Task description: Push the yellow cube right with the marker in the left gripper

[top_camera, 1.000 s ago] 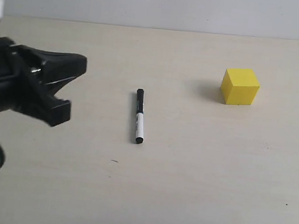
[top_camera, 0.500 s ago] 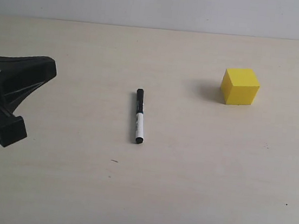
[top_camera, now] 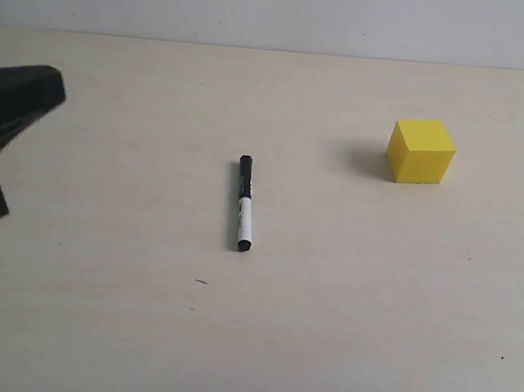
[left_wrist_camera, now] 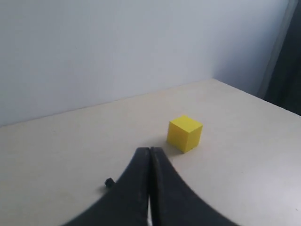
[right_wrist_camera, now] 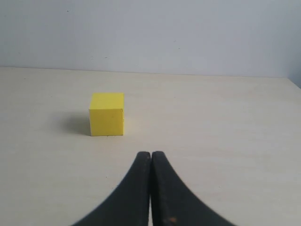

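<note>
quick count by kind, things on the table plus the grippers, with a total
marker: 1
yellow cube: 1
grippers: 2 (left gripper, right gripper)
total: 4

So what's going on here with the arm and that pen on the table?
Nothing is being handled right now. The marker lies flat on the table, released, with the yellow cube off to its right, apart from it. The left gripper sits at the left edge of the scene, clear of the marker, fingers shut and empty. The right gripper is shut and empty too. The pickup and the push are already done.
</note>
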Controlling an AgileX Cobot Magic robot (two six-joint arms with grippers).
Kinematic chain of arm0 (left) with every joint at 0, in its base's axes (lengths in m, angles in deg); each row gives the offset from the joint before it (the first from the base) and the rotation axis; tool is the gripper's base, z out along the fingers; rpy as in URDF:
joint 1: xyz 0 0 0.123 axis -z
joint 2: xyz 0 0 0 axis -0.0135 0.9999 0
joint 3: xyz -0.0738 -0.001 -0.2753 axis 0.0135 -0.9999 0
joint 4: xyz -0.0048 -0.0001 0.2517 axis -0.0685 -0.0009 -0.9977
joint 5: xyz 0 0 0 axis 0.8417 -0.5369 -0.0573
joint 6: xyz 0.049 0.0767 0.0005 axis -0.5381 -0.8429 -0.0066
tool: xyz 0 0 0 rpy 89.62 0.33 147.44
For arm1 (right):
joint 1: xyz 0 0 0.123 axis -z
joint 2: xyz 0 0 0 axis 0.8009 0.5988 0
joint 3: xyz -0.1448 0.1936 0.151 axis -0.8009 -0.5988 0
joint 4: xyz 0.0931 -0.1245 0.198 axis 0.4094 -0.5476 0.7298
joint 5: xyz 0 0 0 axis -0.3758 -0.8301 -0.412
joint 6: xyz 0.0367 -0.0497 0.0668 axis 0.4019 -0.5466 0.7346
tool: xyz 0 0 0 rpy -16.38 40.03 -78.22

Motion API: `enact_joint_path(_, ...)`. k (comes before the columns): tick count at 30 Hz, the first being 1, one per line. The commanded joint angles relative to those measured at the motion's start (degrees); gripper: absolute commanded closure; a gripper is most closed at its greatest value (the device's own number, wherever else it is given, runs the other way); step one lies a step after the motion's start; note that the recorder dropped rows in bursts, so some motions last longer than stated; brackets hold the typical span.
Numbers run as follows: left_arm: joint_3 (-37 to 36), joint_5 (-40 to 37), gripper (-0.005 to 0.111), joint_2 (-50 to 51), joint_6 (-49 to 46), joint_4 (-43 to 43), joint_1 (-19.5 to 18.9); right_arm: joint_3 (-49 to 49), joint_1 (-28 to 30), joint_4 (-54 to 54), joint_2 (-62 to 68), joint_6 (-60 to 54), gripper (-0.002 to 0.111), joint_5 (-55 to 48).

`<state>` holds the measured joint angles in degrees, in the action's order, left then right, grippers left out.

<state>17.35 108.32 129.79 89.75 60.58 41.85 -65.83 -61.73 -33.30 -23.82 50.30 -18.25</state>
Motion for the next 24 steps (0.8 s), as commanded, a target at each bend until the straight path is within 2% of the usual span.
enact_joint_path(1, -0.3, -9.3, 0.107, -8.0, -1.0, -0.1, -9.2, -0.2, 0.2, -0.3, -0.4, -0.1, 0.108, 0.7)
enact_joint_path(2, -0.3, -11.2, 0.107, -9.4, -1.0, -0.1, -11.6, -0.2, 0.2, -0.3, -0.4, -0.1, 0.108, 0.7)
enact_joint_path(3, -0.3, -15.7, 0.107, -12.8, -1.0, -0.1, -16.1, -0.2, 0.2, -0.3, -0.4, -0.1, 0.108, 0.7)
enact_joint_path(4, -0.5, -17.0, 0.107, -14.1, -1.0, -0.1, -17.9, -0.2, 0.2, -0.3, -0.4, -0.1, 0.108, 0.7)
enact_joint_path(5, -1.3, -19.2, 0.107, -17.5, -1.0, -0.1, -22.0, -0.2, 0.2, -0.3, -0.4, -0.1, 0.108, 0.7)
enact_joint_path(10, -6.7, -19.8, 0.107, -29.3, -1.0, -0.1, -34.1, -0.2, 0.2, -0.3, -0.4, -0.1, 0.108, 0.7)
enact_joint_path(12, -8.9, -21.4, 0.107, -34.1, -1.2, -0.1, -37.0, -0.2, 0.2, -0.3, -0.4, -0.1, 0.108, 0.7)
enact_joint_path(16, -12.3, -23.0, 0.107, -41.0, -1.6, -0.1, -39.4, -0.2, 0.2, -0.3, -0.4, -0.1, 0.108, 0.7)
enact_joint_path(24, -15.5, -25.2, 0.107, -45.5, -1.6, -0.2, -39.4, -0.2, 0.2, -0.3, -0.4, -0.1, 0.108, 0.7)
